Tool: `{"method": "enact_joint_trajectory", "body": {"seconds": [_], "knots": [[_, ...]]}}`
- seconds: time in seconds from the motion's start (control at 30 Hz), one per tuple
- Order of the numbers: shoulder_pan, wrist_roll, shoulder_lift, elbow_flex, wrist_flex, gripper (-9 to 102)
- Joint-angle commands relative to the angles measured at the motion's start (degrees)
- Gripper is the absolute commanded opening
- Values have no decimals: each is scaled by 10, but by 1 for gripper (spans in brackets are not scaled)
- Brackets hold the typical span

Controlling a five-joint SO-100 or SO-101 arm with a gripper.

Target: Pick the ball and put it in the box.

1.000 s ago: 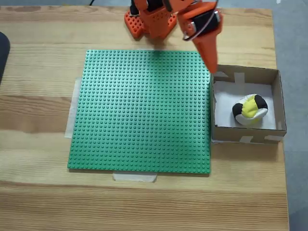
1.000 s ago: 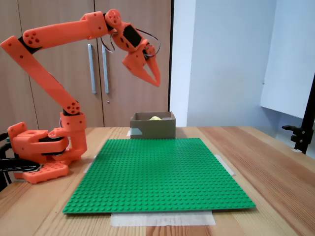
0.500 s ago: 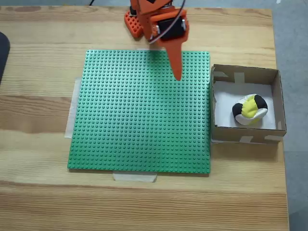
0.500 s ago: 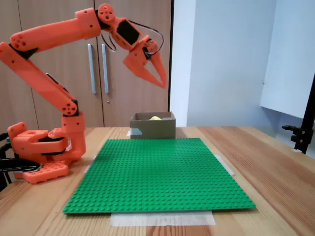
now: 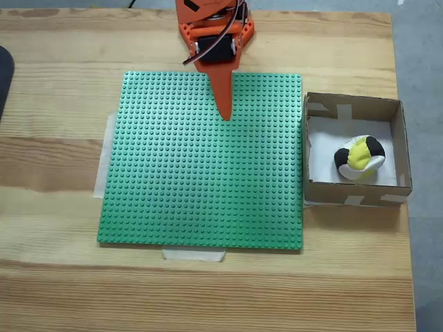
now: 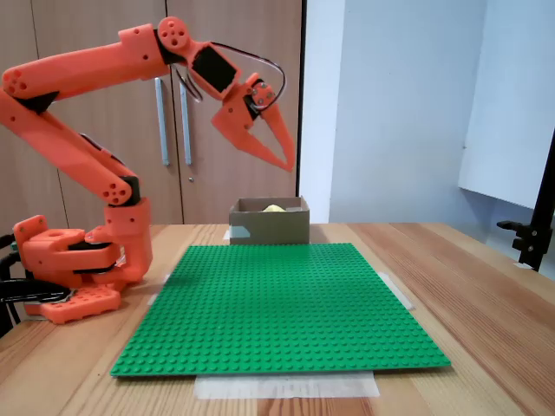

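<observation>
The ball (image 5: 358, 158), patched yellow, black and white, lies inside the box (image 5: 353, 104), a shallow brown cardboard box with a white bottom at the right of the green plate. In a fixed view from the front, only the ball's yellow top (image 6: 274, 208) peeks over the box wall (image 6: 270, 229). My orange gripper (image 5: 225, 114) hangs high in the air over the back middle of the plate, well left of the box. Its fingers meet at the tips with nothing between them, as the front view of the gripper (image 6: 287, 165) shows too.
A large green studded baseplate (image 5: 201, 159) is taped to the wooden table. The arm's orange base (image 6: 74, 264) stands at the plate's back edge. A dark object (image 5: 3, 72) pokes in at the table's left edge. A black stand (image 6: 538, 217) rises at the far right.
The arm has swung the gripper away from the box's back corner to above the plate's back middle. The ball has stayed in the box.
</observation>
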Motion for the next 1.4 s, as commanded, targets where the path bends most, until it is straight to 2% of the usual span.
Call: {"method": "enact_joint_trajectory", "body": {"seconds": [0.0, 0.5, 1.37], "knots": [[19, 3, 33, 14, -17, -1], [74, -6, 149, 161, -65, -1], [102, -42, 377, 454, -165, -1]]}}
